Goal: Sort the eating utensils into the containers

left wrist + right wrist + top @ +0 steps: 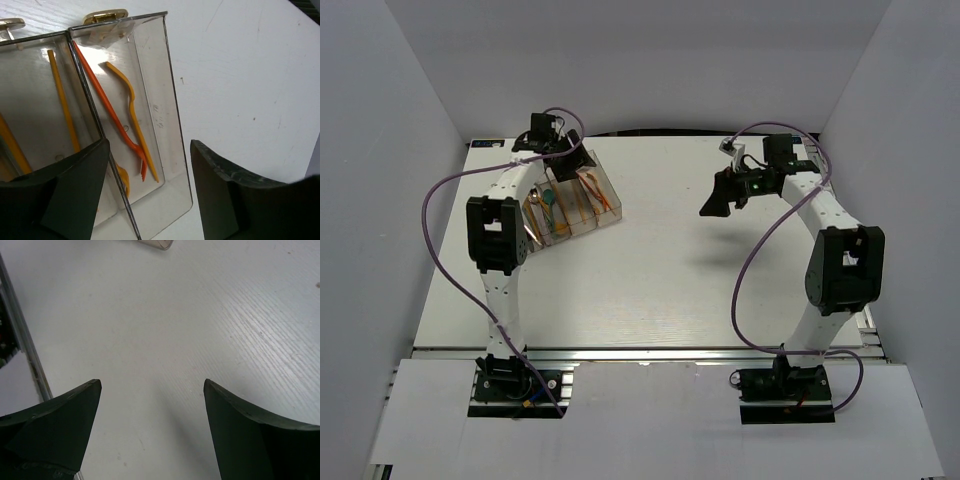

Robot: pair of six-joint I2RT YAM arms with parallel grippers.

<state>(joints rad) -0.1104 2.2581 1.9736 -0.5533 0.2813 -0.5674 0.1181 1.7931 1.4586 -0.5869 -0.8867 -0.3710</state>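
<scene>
The matte white wood-grain table (670,280) carries the row of narrow clear-plastic rectangular bins (161,112) at its far left. The black left gripper (148,145) hangs spread and empty over the end bin. The right gripper (151,382) gapes empty above bare tabletop. In the end bin lie a slim orange plastic fork (112,117) and a wavy yellow-orange utensil (134,117).

Your left arm (503,300) and right arm (815,215) are white links with black joint housings. A purple cable (424,210) loops along each. Your left tool (149,145) and right tool (152,382) end in matte black wedges.
</scene>
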